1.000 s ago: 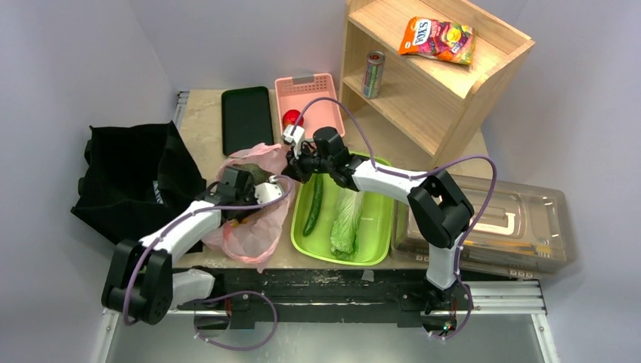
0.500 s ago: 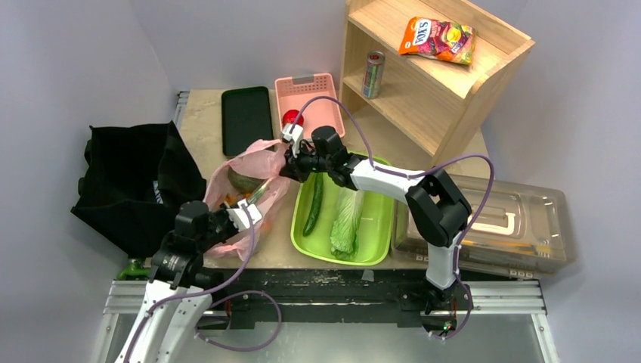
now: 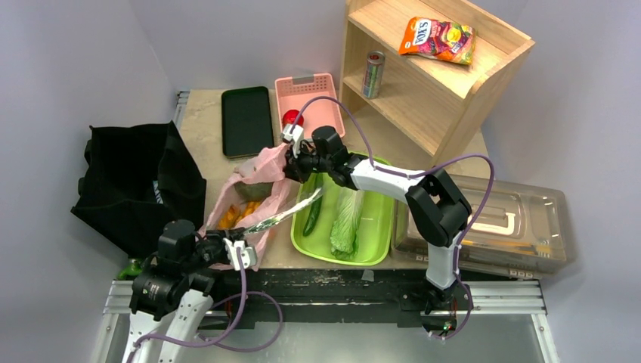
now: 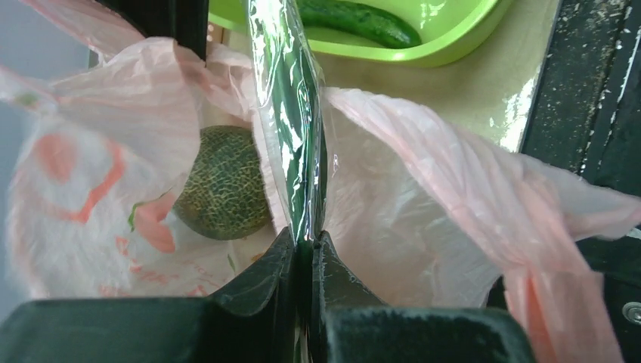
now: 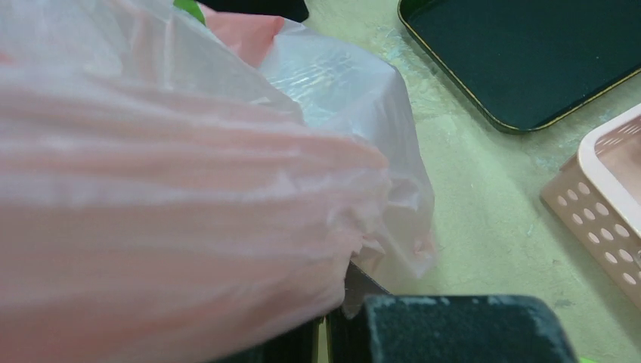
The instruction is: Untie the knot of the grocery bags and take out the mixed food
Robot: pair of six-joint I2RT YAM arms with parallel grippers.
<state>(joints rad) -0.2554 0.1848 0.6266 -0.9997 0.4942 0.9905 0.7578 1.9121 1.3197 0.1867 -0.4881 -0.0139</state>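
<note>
Left wrist view, nearest the lens: left tool point(image 4: 304, 246) pinched tight on a clear-wrapped bundle of green stalks point(image 4: 291, 128), the bundle standing up and away toward the far side. Just behind, on either side of the bundle, the crinkled pink grocery bag point(image 4: 423, 189), mouth gaping, with a dark green netted round fruit point(image 4: 223, 181) down inside. Farther back, a cucumber point(image 4: 355, 19) in a green tub point(image 4: 453, 34) on the bench point(image 4: 484, 98). From the top external camera: left arm folded low at the bench's near edge, stalks slanting from the tool over the bag's right rim toward the tub. Bag between a black cloth bag point(image 3: 136, 181) and the tub, orange pieces point(image 3: 233, 215) showing within. Napa cabbage point(image 3: 346, 223) beside the cucumber in the tub. At the bag's far rim, right tool point(image 3: 291, 168) clamped shut on bunched pink plastic, seen close up from the right wrist. Beyond: dark tray point(image 3: 246, 119), pink basket point(image 3: 314, 94) with a red fruit point(image 3: 292, 118) at its near left corner, clear lidded box point(image 3: 514, 219) at right, and wooden shelf point(image 3: 446, 91) with a striped can point(image 3: 373, 74) and a snack packet point(image 3: 438, 38).
</note>
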